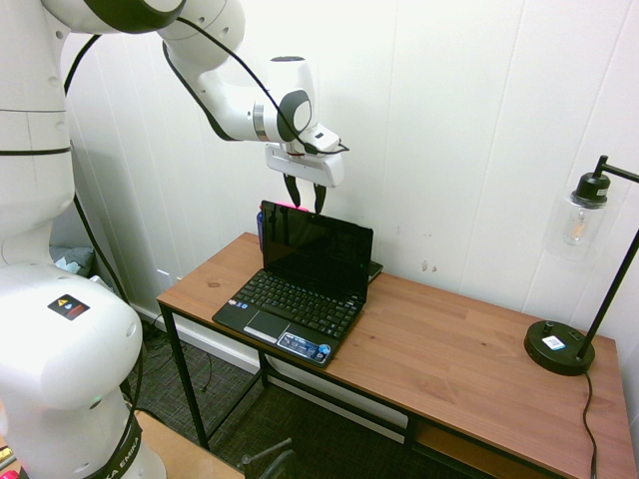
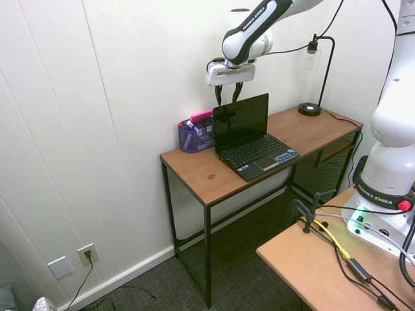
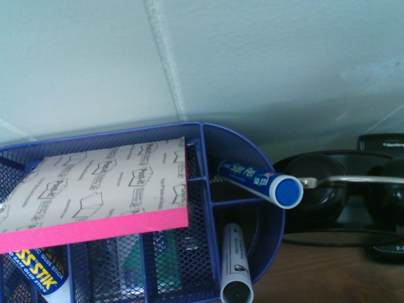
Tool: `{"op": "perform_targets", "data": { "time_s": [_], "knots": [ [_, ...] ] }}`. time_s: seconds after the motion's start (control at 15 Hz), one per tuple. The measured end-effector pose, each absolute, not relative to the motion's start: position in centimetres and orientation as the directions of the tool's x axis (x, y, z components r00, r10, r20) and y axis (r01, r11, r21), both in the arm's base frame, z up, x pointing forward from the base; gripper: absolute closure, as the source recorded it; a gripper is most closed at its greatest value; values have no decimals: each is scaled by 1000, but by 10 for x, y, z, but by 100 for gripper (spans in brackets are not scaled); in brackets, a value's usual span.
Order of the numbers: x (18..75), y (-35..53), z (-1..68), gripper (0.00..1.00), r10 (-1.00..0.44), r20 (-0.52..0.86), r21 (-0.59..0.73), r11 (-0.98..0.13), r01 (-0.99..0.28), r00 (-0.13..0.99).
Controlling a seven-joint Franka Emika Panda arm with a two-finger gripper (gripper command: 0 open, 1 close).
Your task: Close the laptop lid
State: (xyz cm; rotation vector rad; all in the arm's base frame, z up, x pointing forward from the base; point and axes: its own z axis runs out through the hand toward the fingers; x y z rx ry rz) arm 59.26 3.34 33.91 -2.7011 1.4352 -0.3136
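A small black netbook (image 1: 295, 304) stands open on the wooden desk (image 1: 439, 349), its keyboard facing the desk's front edge. The laptop lid (image 1: 318, 249) is upright, with a dark display; it also shows as the laptop lid (image 2: 241, 122) from the other side. My gripper (image 1: 305, 197) hangs just above the lid's top edge, near the corner by the wall, fingers pointing down. A wide gap shows between the fingers and nothing sits in it. From the second exterior view the gripper (image 2: 228, 97) hovers a little behind the lid without touching it.
A blue mesh organizer (image 2: 193, 137) with a pink note pad (image 3: 95, 189), markers and a glue stick stands behind the lid by the wall. A black phone (image 3: 384, 146) lies beside it. A black desk lamp (image 1: 561, 344) stands at the desk's far end.
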Motion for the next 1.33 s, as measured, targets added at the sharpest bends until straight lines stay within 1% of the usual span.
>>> {"op": "perform_targets", "data": {
  "time_s": [0.87, 1.33],
  "knots": [
    [586, 15, 325, 100, -848, 145, -151, -528, -836, 510],
    [555, 14, 323, 100, -869, 122, -131, -492, -860, 479]
  ]
}}
